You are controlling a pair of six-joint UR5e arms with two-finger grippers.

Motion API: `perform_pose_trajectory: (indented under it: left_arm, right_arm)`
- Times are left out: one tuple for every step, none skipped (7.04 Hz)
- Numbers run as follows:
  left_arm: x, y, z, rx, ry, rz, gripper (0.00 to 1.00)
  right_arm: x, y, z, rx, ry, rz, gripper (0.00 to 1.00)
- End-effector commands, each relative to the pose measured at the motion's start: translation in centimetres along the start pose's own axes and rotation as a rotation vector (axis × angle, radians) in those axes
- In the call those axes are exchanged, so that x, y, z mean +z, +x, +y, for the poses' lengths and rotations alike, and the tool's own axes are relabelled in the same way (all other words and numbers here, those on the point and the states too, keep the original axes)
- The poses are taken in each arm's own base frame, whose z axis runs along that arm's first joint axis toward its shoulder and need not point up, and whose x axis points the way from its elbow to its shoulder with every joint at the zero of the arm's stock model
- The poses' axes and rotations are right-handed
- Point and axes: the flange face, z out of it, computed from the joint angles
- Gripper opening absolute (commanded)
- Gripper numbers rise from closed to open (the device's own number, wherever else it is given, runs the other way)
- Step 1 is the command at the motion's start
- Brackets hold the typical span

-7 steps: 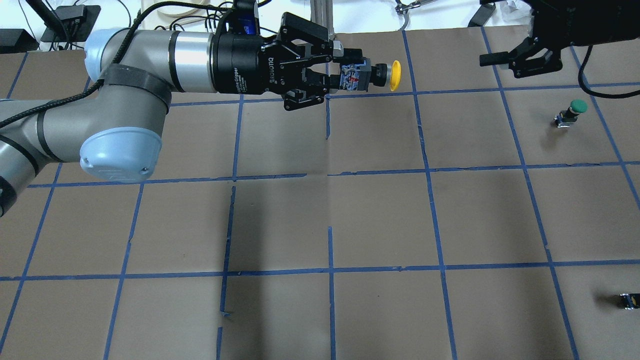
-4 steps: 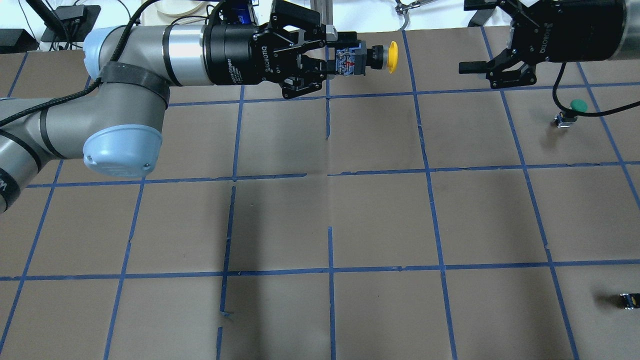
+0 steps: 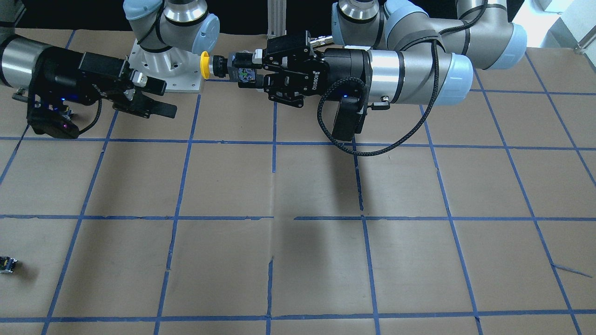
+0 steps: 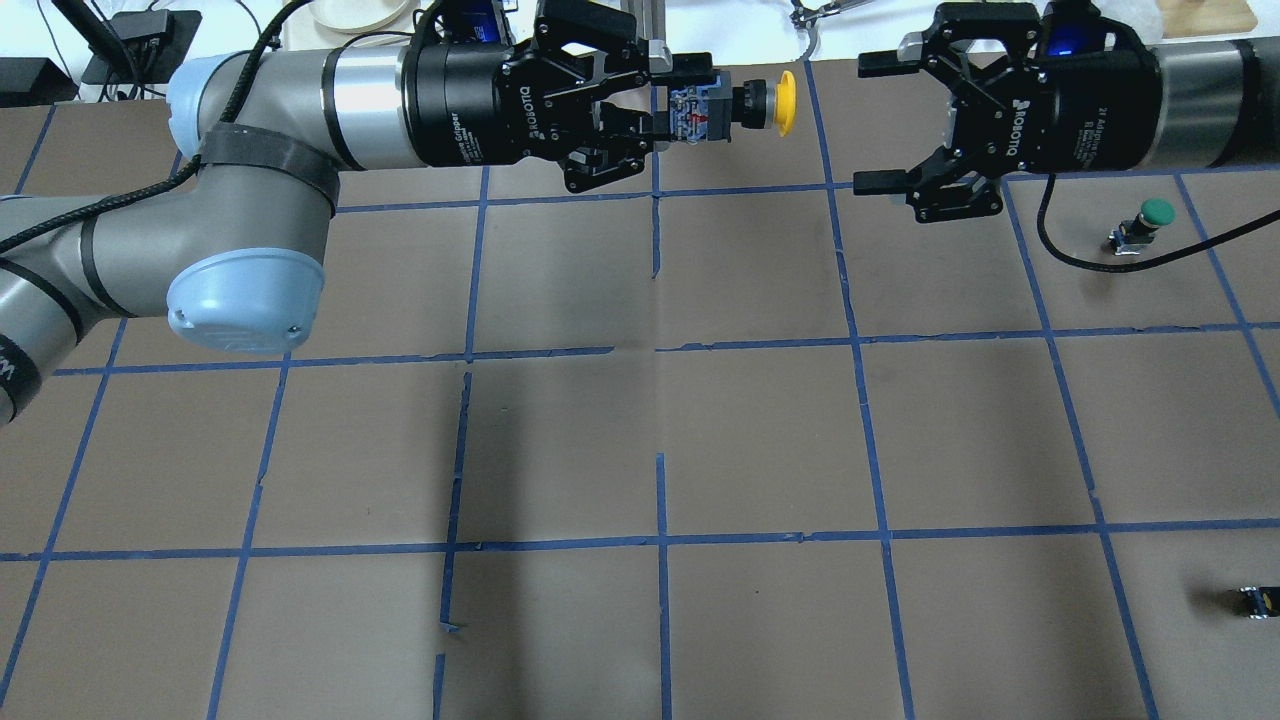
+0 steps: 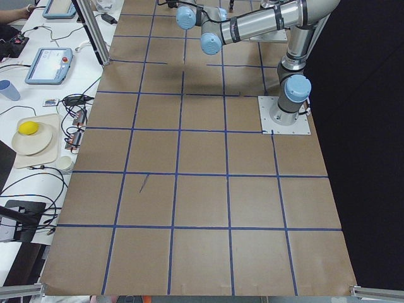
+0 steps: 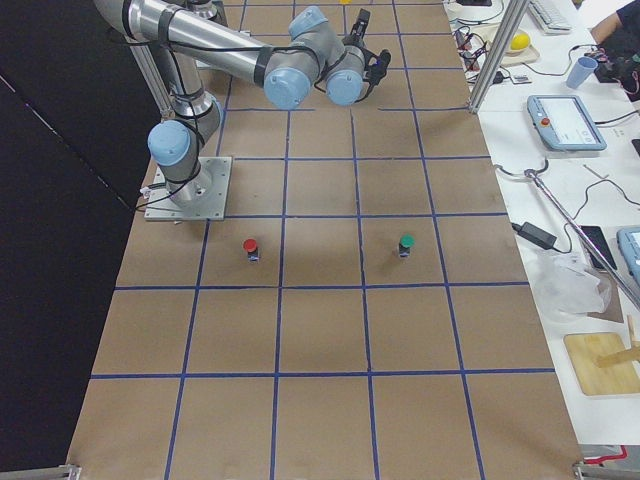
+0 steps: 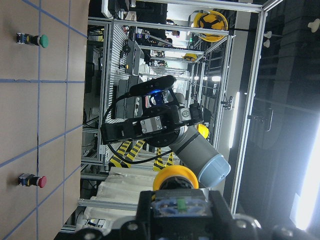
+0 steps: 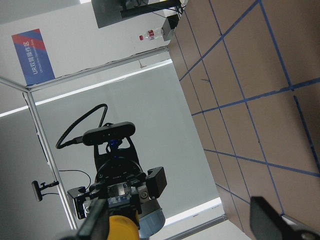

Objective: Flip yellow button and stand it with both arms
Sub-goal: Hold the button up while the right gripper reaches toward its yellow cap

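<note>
Overhead exterior: left claw w/ ROBOTIQ logo grips yellow button.

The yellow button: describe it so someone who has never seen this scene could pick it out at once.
Follow the silver left arm out to the left gripper. Clamped in it, off the table, is the yellow button, cap pointing sideways at the open right gripper. Unlike the green button and the red button standing on the table, its cap is yellow.
</note>
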Motion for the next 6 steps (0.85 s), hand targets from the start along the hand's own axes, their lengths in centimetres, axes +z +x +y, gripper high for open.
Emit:
perform_pose_trajectory:
  left_arm:
    - [0.0,0.1,0.1,0.003,0.001,0.000,0.00]
    - [0.0,0.3,0.3,0.008,-0.001,0.000,0.00]
    - [0.0,0.7,0.3,0.017,0.001,0.000,0.00]
    - [0.0,0.8,0.2,0.046,0.001,0.000,0.00]
    - [0.0,0.7,0.1,0.042,0.001,0.000,0.00]
    - [0.0,0.7,0.2,0.042,0.001,0.000,0.00]
  right_arm:
    - [1.7,-1.6,1.0,-0.046,-0.001,-0.035,0.99]
    - [1.9,-2.9,2.2,-0.068,0.007,-0.042,0.99]
    - [1.9,-3.8,3.3,-0.093,0.012,-0.044,0.99]
    - [2.5,-4.1,3.7,-0.101,0.008,-0.052,0.99]
    - [3.9,-4.2,4.3,-0.119,-0.023,-0.046,0.95]
    - [4.6,-4.3,4.5,-0.131,-0.035,-0.043,0.89]
